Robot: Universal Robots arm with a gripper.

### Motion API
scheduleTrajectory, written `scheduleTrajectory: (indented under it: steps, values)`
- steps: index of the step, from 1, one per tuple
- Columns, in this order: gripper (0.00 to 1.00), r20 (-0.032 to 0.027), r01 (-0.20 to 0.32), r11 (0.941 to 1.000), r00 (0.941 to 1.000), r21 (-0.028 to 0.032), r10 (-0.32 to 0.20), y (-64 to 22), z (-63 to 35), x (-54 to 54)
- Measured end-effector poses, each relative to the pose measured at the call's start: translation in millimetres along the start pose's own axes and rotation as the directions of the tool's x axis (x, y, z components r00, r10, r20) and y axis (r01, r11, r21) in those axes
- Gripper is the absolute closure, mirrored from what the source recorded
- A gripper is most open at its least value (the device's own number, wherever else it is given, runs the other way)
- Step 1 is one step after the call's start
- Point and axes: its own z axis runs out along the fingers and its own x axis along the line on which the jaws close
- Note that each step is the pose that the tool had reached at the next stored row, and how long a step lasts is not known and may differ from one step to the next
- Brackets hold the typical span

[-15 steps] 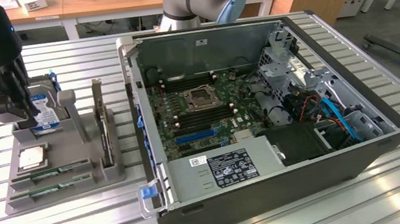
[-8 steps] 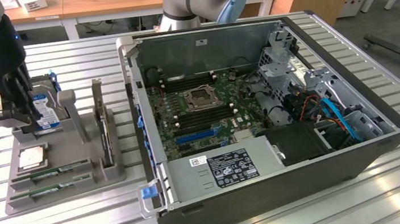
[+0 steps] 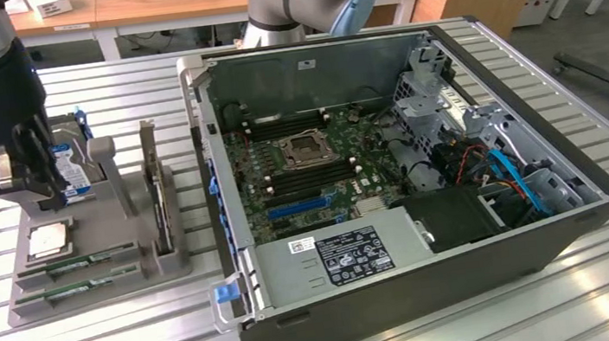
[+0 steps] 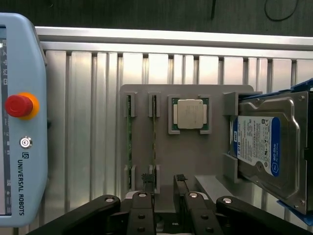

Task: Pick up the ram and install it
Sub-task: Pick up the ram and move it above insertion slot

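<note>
Slotted aluminium table (image 3: 598,291) underneath, with grey holder (image 4: 195,156) on top. On edge in a slot of the holder: ram (image 4: 154,137) — thin, narrow green board, a mere sliver from the wrist view, a long green strip from the exterior view. In the holder's next slot, farther from processor (image 4: 190,113): second ram stick (image 4: 129,137), alike. Over the holder, gripper (image 4: 164,181) — jaws well apart, gripping nothing, black fingertips well above the ram. At the holder's far side, beyond the processor: hard drive (image 4: 259,147), upright.
</note>
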Motion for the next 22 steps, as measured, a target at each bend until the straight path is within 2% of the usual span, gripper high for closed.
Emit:
scheduleTrajectory:
  steps: [16,22]
  values:
    - [0.70,0.0001,0.000,1.0000,1.0000,0.0001,0.000,-0.6,17.2,0.3]
    - [0.70,0.0011,0.000,1.0000,1.0000,0.0000,0.000,-0.6,18.1,0.5]
